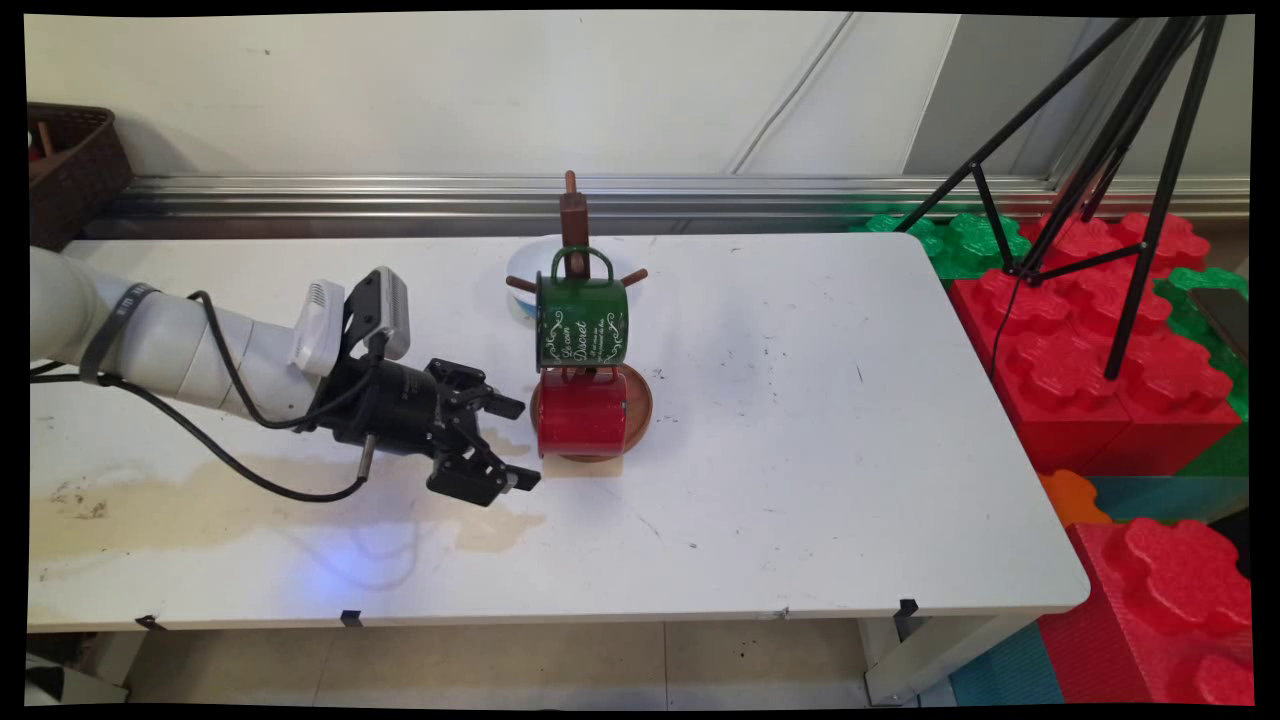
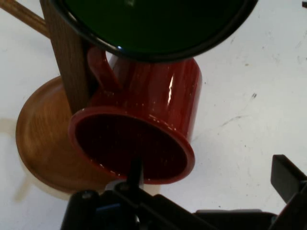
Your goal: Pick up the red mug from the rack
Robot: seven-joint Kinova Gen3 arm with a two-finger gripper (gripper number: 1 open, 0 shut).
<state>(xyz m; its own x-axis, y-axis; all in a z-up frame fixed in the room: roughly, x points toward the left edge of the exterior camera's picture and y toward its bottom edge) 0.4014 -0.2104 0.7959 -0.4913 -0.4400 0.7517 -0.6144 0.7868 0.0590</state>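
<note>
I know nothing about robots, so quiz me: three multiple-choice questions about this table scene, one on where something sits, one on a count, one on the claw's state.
1. The green enamel mug hangs where?
A. above the red enamel mug
B. below it
C. on the table

2. How many mugs hang on the wooden mug tree?
A. one
B. two
C. three

3. The black two-finger gripper is:
A. shut on the red mug
B. open beside the red mug
C. holding the green mug

Answers: 1 A, green sits higher on the post. 2 B, one green, one red. 3 B, fingers spread, nothing held.
</note>
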